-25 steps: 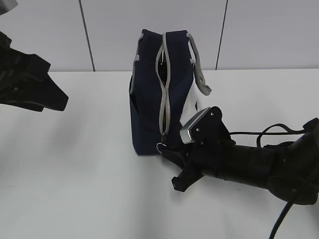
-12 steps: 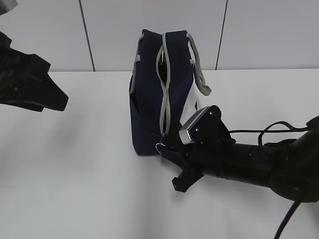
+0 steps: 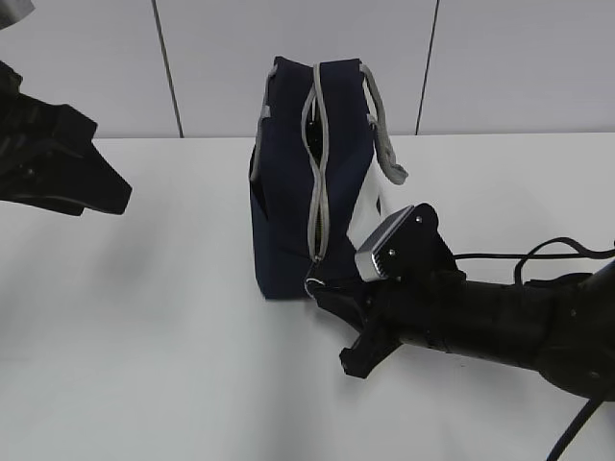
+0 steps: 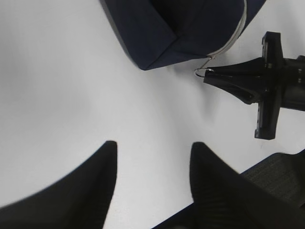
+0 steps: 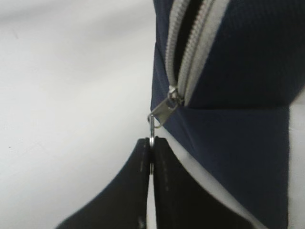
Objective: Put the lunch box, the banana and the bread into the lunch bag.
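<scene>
Your right gripper is clenched on the ring pull of the bag, with the ring edge pinched between both fingertips. The slider sits at the low end of the zipper, close to the table. The bag stands upright near the middle of the table, and the zipper tape gapes along its length. The box, banana and bread appear in no view; whether any is already inside cannot be judged, since the opening shows only darkness.

Your left gripper hangs released above bare table, well apart from the bag.

For the step in hand, pull in line with the zipper track, not across it; the ring is thin and could slip from the pads. Brace the bag with your left gripper so the fabric does not drag along the table
</scene>
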You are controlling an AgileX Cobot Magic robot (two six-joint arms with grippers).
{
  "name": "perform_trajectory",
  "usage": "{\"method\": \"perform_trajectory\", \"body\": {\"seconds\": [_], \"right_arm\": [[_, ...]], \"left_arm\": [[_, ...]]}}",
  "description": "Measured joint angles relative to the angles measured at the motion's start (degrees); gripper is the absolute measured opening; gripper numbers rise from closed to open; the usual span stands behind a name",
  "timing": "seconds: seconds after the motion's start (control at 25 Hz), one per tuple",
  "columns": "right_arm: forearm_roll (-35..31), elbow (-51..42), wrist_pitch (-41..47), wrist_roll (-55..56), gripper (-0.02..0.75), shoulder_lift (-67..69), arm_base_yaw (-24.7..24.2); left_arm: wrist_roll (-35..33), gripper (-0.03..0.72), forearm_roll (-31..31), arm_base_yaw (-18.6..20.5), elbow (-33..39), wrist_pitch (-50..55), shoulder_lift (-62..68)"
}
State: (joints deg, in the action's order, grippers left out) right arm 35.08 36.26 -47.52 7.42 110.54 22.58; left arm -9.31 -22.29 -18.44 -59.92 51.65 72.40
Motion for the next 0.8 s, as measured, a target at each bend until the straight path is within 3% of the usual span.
{"method": "perform_trajectory", "body": {"seconds": [0.8], "right_arm": [[3.74,-2.76,-0.86,3.84,-0.016,-8.55,0.00]], "left_arm": [[0.00,0.361,-2.44,-0.94,0.00,-0.23,0.00]]}}
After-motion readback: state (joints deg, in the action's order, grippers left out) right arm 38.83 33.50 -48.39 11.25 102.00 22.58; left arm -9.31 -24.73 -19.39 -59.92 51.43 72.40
